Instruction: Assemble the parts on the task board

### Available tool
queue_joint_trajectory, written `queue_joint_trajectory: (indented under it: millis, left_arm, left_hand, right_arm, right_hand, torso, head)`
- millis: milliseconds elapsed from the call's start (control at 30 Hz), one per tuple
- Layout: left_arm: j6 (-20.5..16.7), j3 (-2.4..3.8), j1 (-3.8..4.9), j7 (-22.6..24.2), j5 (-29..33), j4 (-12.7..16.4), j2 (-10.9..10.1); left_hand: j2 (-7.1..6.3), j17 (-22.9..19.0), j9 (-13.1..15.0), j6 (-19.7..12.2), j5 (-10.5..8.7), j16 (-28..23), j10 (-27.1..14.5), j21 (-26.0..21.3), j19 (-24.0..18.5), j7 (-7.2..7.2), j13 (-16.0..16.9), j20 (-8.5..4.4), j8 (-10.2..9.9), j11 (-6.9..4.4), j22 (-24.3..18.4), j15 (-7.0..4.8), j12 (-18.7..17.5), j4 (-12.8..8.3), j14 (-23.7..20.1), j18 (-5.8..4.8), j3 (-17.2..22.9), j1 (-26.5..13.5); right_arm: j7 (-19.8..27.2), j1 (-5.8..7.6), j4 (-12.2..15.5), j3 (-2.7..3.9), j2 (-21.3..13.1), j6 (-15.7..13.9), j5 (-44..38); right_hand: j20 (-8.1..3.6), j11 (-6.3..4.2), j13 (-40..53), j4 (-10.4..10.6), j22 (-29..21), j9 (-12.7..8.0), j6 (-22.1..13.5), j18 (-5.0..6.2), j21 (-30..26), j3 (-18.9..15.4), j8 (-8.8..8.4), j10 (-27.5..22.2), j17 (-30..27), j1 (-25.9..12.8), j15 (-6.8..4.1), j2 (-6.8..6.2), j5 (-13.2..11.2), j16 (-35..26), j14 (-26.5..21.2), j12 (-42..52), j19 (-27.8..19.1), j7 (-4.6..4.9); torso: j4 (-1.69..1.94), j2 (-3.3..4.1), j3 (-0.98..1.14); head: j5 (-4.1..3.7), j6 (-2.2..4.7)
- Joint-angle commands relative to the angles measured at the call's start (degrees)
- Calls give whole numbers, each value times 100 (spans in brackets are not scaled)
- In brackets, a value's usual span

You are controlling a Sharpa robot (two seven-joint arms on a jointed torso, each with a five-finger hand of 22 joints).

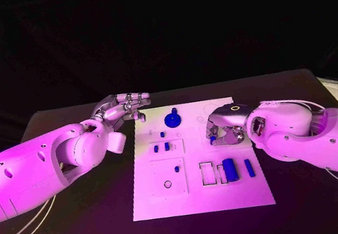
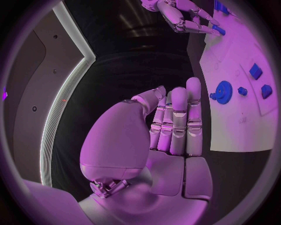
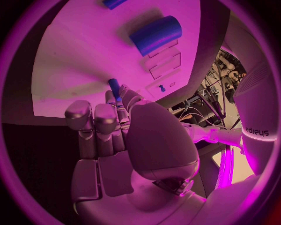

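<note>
The board [image 1: 204, 202] lay flat in the middle of the black table [image 1: 82, 227], a white plate with its long side running away from the robot; the room behind was dark. Several outlined recesses were cut into the board. A gear [image 1: 172, 118] sat near its far edge, two small blocks [image 1: 162, 147] stood in a recess left of the middle, and a tiny peg [image 1: 163, 134] lay between them and the gear. Toward the near right, a cylinder [image 1: 228, 166] lay beside a rectangular slot, with a thin bar [image 1: 249, 167] just right of it.

The right hand [image 1: 223, 127] hung over the board's right edge, its fingers curled in and pinching a small pin [image 3: 114, 87] at the fingertips, the pin's free end pointing toward the board. Whether the pin touched the board could not be told.

The left hand [image 1: 122, 109] hovered over the table just beyond the board's far left corner, fingers straight, close together and holding nothing.
</note>
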Motion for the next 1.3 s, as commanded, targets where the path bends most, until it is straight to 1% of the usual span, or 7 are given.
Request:
queue_joint_trajectory:
  millis: [33, 333, 567, 767, 1000, 1100, 1300]
  left_arm:
    - [105, 3, 0, 22, 26, 10, 8]
    - [112, 3, -3, 20, 26, -4, 11]
    - [133, 2, -5, 28, 26, 8, 8]
    - [132, 2, -6, 77, 26, 26, 16]
    - [142, 2, -8, 95, 26, 37, 46]
    - [142, 2, -14, 99, 26, 27, 64]
    - [150, 2, -31, 96, 26, 10, 106]
  left_hand:
    - [-5, -5, -5, -20, 27, -35, -36, -21, -21, 22, -8, 5, 11, 13, -5, 13, 6, -18, -46, 109, -7, 55]
    - [-5, -5, -5, -20, 27, -35, -36, -21, -21, 22, -8, 5, 11, 13, -5, 13, 6, -18, -46, 109, -7, 55]
    - [9, -15, -4, -24, 28, -34, -46, -30, -24, 26, -8, 11, 13, 17, -10, 20, 18, -1, -50, 107, -30, 20]
    - [19, -18, -4, -24, 32, -33, -47, -33, -25, 24, -8, 11, 15, 15, -11, 20, 22, 1, -50, 108, -30, 19]
    - [26, -20, -3, -23, 36, -33, -47, -34, -25, 23, -7, 12, 16, 14, -12, 20, 26, 1, -51, 108, -29, 19]
    - [26, -20, -3, -23, 36, -33, -47, -34, -25, 23, -7, 12, 16, 14, -12, 20, 26, 1, -51, 108, -29, 19]
    - [29, -22, -3, -22, 38, -33, -46, -35, -25, 22, -7, 12, 17, 13, -13, 19, 29, -1, -52, 109, -29, 21]
  right_arm:
    - [-4, -41, -30, -22, 32, 58, -203]
    - [20, -30, 225, -6, -128, -618, -117]
    - [12, 133, 661, 36, -456, -816, 334]
    - [65, 148, 1023, 51, -412, -827, 578]
    - [217, 6, 1148, 50, -76, -822, 677]
    - [303, -169, 1099, 41, 214, -857, 201]
    - [461, -409, 921, -10, 641, -729, 142]
  right_hand:
    - [-7, -7, 12, -26, 47, 12, 53, -16, 58, 103, 33, 69, 42, 46, -52, 84, -67, 55, 96, -35, 67, -4]
    - [-29, -14, 21, -206, 405, 18, 139, -83, 319, 503, 28, 253, 309, 120, -66, 64, -131, 330, 158, -115, 246, 27]
    - [-17, 5, 21, -289, 443, 4, 113, -86, 357, 667, -12, 242, 333, 78, -49, -50, -95, 374, 149, -193, 241, 52]
    - [-13, 11, 22, -303, 459, 3, 117, -87, 371, 711, -17, 247, 345, 54, -44, -72, -89, 391, 148, -210, 244, 63]
    - [-8, 20, 22, -315, 465, -1, 114, -87, 380, 760, -26, 246, 350, 23, -37, -87, -87, 404, 146, -232, 239, 75]
    - [0, 30, 22, -344, 460, -5, 102, -85, 382, 818, -38, 242, 333, -4, -29, -113, -69, 401, 139, -258, 225, 86]
    - [8, 39, 22, -362, 469, -10, 90, -84, 391, 862, -48, 235, 341, -47, -21, -144, -64, 417, 135, -284, 218, 96]
  torso:
    - [5, -2, 2]
    - [1, -10, 3]
    - [-7, -9, -9]
    - [4, 5, 2]
    - [15, -7, -13]
    - [-1, -3, -16]
    - [7, 4, -10]
  head:
    - [-10, -6]
    - [-7, 2]
    - [-15, 16]
    - [-12, 9]
    - [8, -20]
    - [22, -34]
    - [42, -62]
